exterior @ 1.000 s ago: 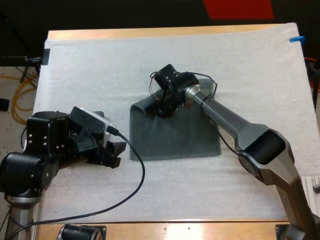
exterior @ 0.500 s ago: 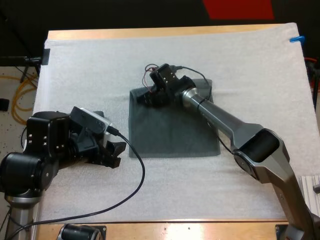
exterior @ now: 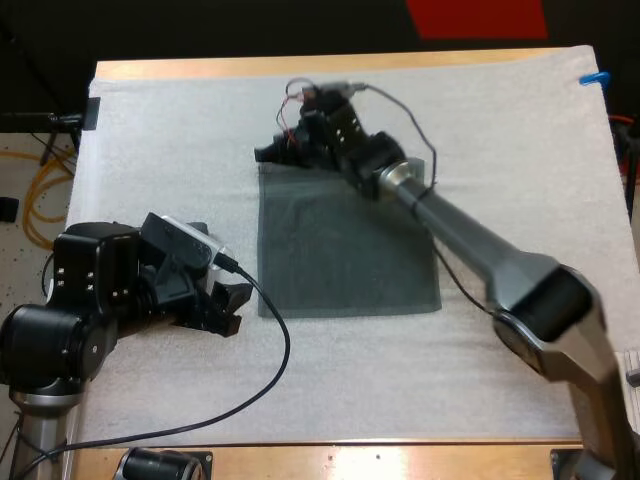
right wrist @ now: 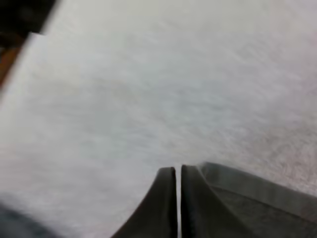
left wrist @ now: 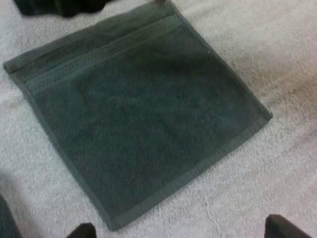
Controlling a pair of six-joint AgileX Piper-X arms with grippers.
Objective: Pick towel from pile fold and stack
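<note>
A dark grey-green towel (exterior: 345, 240) lies spread flat as a square in the middle of the mat, also seen as the towel (left wrist: 143, 119) in the left wrist view. My right gripper (exterior: 270, 152) hovers just past the towel's far left corner. Its fingers (right wrist: 163, 208) are pressed together with nothing between them, and the towel's edge (right wrist: 247, 191) lies beside them. My left gripper (exterior: 230, 305) is held high at the towel's near left side, open, its fingertips (left wrist: 83, 231) wide apart short of the near corner.
The white mat (exterior: 180, 140) surrounds the towel on all sides. The table's wooden far edge (exterior: 250, 66) runs behind the right gripper. A black cable (exterior: 270, 380) trails from the left arm across the near mat.
The right gripper moved toward the far left, drawing the folded-over part of the towel open until it lay flat. The left arm stayed still.
</note>
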